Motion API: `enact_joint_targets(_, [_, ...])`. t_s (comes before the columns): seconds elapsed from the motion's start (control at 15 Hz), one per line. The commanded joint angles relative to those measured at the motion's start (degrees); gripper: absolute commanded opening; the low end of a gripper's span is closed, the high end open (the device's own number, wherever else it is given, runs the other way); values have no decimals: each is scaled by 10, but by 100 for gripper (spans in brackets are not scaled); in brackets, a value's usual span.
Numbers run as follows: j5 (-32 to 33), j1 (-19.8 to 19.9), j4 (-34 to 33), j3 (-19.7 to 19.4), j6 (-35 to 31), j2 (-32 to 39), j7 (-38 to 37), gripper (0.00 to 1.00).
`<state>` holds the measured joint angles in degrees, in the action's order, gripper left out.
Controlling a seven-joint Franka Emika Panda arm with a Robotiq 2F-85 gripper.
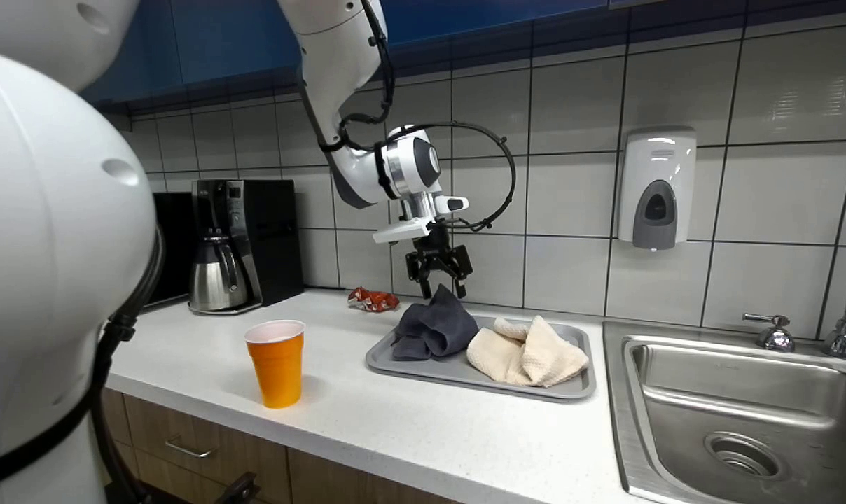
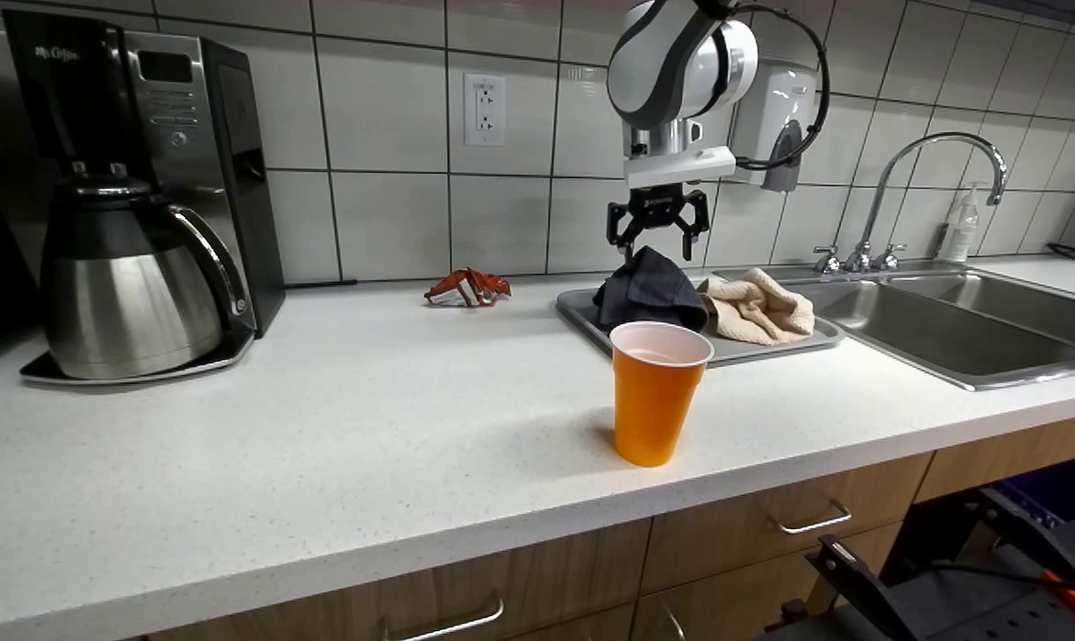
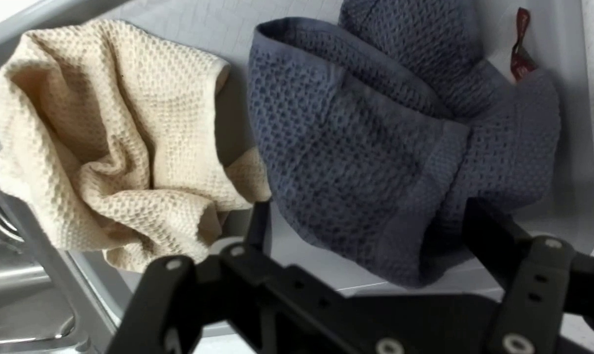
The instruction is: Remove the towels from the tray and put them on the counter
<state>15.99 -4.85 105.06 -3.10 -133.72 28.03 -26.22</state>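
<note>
A dark blue-grey towel (image 1: 437, 329) lies bunched with a raised peak on the left part of the grey tray (image 1: 465, 379) in an exterior view. A cream towel (image 1: 528, 353) lies crumpled beside it on the same tray. My gripper (image 1: 442, 287) points down, open, right above the dark towel's peak. In the wrist view the dark towel (image 3: 356, 147) shows between and beyond the spread fingers (image 3: 368, 209), and the cream towel (image 3: 125, 137) is to the left. Nothing is gripped. Whether the fingertips touch the dark towel I cannot tell. The white counter (image 2: 368, 401) surrounds the tray.
An orange cup (image 2: 653, 401) stands near the counter's front edge. A red wrapper (image 2: 468, 288) lies near the tiled wall. A coffee maker (image 2: 190, 178) stands further along. A sink (image 1: 738, 420) adjoins the tray's side. A small red piece (image 3: 521, 49) lies in the tray by the dark towel.
</note>
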Motion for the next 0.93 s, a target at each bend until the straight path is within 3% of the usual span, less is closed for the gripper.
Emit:
enact_joint_targets(0.0, [-16, -3, -40, -12, 8, 30, 27, 100])
enact_joint_targets(0.87, [-88, 12, -108, -5, 22, 110, 96, 100])
